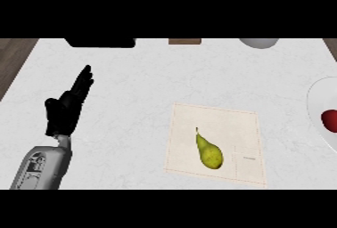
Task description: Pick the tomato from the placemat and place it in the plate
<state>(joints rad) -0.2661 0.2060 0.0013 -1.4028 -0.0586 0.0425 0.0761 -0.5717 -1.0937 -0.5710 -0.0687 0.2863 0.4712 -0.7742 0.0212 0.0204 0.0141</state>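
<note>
Tomato (330, 121) sits in plate (316, 95) at right edge, partly cut off. placemat (217, 120) holds only pear (208, 152). Tomato likely light, smooth, soft-skinned: cup round middle. left robot hand (66, 109) open, fingers up, resting; right robot hand out of view.

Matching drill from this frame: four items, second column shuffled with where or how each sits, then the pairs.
Column 1
1. pear
2. tomato
3. left hand
4. black object

Column 2
A. on the plate, at the view's right edge
B. at the far edge of the counter, towards the left
C. lying on the placemat
D. open, resting upright at the view's left

Pairs: 1-C, 2-A, 3-D, 4-B
</note>
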